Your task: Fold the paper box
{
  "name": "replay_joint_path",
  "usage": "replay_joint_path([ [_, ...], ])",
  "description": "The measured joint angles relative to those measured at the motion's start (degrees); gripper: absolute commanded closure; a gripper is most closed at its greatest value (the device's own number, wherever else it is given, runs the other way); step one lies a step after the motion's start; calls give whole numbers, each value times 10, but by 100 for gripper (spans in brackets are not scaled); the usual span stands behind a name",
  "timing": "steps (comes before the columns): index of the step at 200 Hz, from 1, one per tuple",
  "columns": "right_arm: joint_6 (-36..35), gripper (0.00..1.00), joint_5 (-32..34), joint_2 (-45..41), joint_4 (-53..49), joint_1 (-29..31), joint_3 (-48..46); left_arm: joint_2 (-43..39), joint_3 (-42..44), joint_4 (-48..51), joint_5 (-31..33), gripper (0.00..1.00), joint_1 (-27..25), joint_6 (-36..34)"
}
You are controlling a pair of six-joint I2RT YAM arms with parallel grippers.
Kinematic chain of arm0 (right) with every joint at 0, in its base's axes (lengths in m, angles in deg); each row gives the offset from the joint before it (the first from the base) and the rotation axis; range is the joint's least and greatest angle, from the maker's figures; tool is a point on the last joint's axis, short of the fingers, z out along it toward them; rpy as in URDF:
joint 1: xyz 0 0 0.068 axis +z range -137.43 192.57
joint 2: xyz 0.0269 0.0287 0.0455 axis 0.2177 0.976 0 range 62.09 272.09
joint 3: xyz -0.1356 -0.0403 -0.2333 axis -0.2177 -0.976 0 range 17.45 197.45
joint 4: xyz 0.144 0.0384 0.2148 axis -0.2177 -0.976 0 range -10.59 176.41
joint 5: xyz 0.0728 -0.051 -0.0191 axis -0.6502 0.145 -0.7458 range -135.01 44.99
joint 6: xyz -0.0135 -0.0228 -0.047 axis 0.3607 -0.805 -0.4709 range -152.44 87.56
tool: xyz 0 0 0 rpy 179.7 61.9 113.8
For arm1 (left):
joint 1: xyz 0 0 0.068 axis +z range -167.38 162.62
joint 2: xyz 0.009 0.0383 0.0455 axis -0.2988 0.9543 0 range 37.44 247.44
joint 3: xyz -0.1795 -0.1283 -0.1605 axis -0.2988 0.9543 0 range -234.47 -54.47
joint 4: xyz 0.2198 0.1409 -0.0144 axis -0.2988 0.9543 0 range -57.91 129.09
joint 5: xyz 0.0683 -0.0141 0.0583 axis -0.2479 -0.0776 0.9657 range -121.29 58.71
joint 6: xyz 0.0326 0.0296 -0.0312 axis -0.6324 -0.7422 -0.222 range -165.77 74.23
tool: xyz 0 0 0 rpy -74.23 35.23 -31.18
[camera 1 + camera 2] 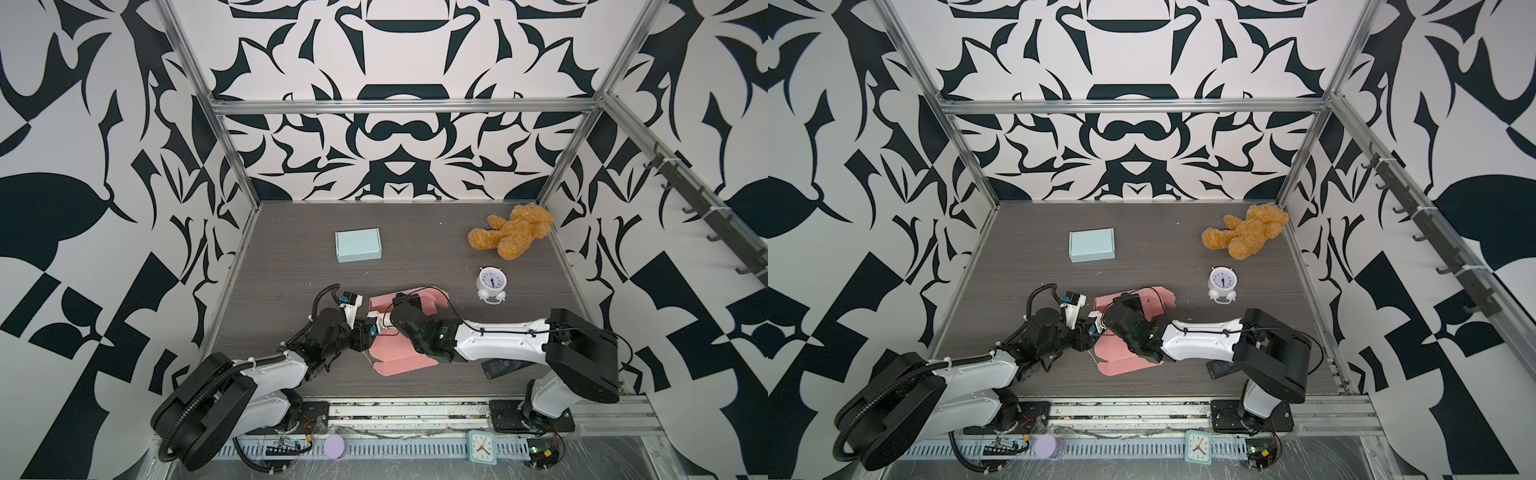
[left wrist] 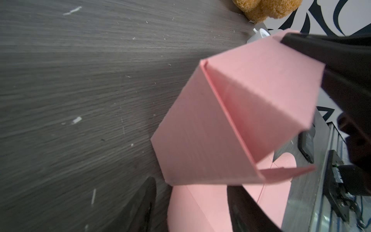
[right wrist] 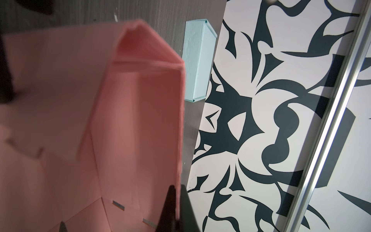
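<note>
The right tool [image 3: 177, 187] is clamped on the edge of a raised wall of the pink, half-folded paper box [image 1: 392, 355]. The left tool [image 2: 189, 183] faces that wall from outside, its fingers apart.

The box lies on the grey wood-grain table [image 1: 291, 266] at lower centre in both top views. It is partly hidden by the right arm, which stretches in low from the lower right. The left arm bends in from the lower left.

Well apart from the pink box:
- A closed light-blue cardboard box [image 1: 357, 246] sits above centre.
- A brown plush teddy bear [image 1: 513, 232] lies at upper right.
- A white round alarm clock [image 1: 491, 284] stands below the bear.
</note>
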Motion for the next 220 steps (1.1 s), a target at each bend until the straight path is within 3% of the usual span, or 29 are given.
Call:
replay_joint_path([
  [95,22,100,27,-12,-29,12,0,26,7,-65,74,44,-40,-23],
  [146,8,100,64,26,44,14,-19,95,18,-132,93,45,-40,-24],
  [220,73,91,19,-24,-40,17,-18,182,26,-255,92,50,-45,-26],
])
